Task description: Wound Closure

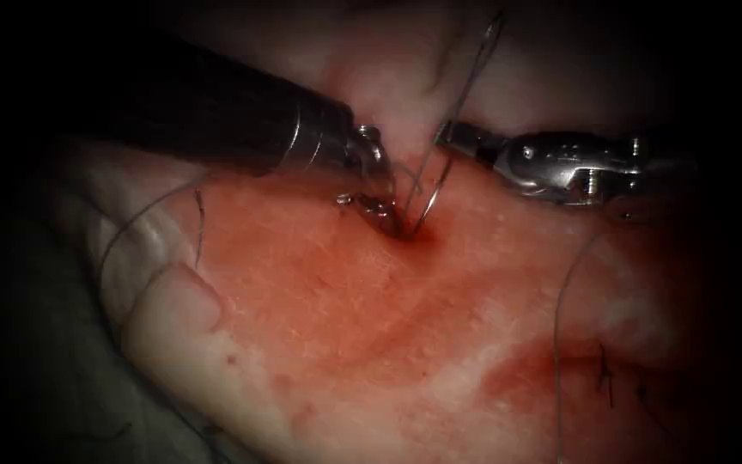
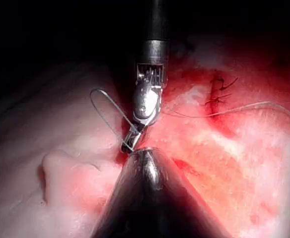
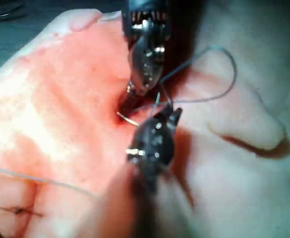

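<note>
At the left of the endoscope view a loose thread end (image 1: pixel 198 225) lies on the tissue (image 1: pixel 319 326), well apart from the tools. The left tool (image 1: pixel 381 204) comes down steeply, its tip touching the red, wet spot where the cut (image 1: pixel 411 232) opens. Whether it grips anything there I cannot tell. Just right of it the needle (image 1: pixel 431 202) appears to curve down into that same spot, so it seems set in the tissue. The right tool (image 1: pixel 455 135) has its claw closed on the thread (image 1: pixel 474 73), which rises from it as a narrow loop. Farther right a slack strand runs down past finished stitches (image 1: pixel 605 378).

I judge a further stitch is in hand, though which part of it cannot be read. The next move calls for keeping the loop clear of the left tool's tip and sparing the tissue edge.

The left wrist view shows the loop's rounded far end; the right wrist view shows a short golden curve at the tissue, probably the needle.
</note>
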{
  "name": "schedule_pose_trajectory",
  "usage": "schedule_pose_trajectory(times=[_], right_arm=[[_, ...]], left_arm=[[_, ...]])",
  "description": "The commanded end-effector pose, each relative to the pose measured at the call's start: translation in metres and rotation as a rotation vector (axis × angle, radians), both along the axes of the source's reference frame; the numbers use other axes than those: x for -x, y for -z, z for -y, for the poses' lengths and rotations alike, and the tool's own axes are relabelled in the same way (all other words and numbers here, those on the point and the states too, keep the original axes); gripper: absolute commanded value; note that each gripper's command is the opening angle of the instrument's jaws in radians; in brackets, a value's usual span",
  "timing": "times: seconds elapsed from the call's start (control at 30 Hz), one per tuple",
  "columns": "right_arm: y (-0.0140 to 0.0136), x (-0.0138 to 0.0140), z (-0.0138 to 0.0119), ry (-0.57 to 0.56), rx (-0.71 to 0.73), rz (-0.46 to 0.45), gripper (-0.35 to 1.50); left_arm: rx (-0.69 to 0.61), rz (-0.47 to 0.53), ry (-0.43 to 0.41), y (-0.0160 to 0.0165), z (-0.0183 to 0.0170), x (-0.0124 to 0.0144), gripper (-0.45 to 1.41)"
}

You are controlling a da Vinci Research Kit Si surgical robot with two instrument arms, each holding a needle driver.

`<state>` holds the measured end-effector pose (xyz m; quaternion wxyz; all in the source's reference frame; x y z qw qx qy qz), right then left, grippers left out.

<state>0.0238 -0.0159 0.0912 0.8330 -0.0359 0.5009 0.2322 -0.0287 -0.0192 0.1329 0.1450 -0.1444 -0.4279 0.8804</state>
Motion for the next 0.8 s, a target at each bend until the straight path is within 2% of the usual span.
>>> schedule_pose_trajectory(times=[0.03, 0.2, 0.47, 0.6, 0.8], right_arm=[[-0.0009, -0.0009, 0.0003, -0.001, 0.008, 0.008, -0.35], [-0.0012, -0.0012, -0.0001, 0.000, 0.049, 0.038, -0.35], [-0.0018, -0.0017, 0.0012, 0.021, 0.071, 0.062, -0.35], [-0.0019, -0.0020, 0.0022, 0.026, 0.071, 0.070, -0.35], [-0.0020, -0.0020, 0.0028, 0.029, 0.071, 0.076, -0.35]], left_arm=[[0.001, -0.001, -0.001, -0.0004, 0.0004, 0.0005, -0.45], [0.004, -0.003, -0.006, 0.0001, 0.0013, -0.0001, -0.45], [0.028, 0.024, -0.005, 0.0014, 0.0017, -0.0024, -0.45], [0.074, 0.028, 0.011, 0.0041, 0.0011, -0.0039, -0.45], [0.099, 0.039, 0.022, 0.0071, 0.0012, -0.0033, -0.45]])
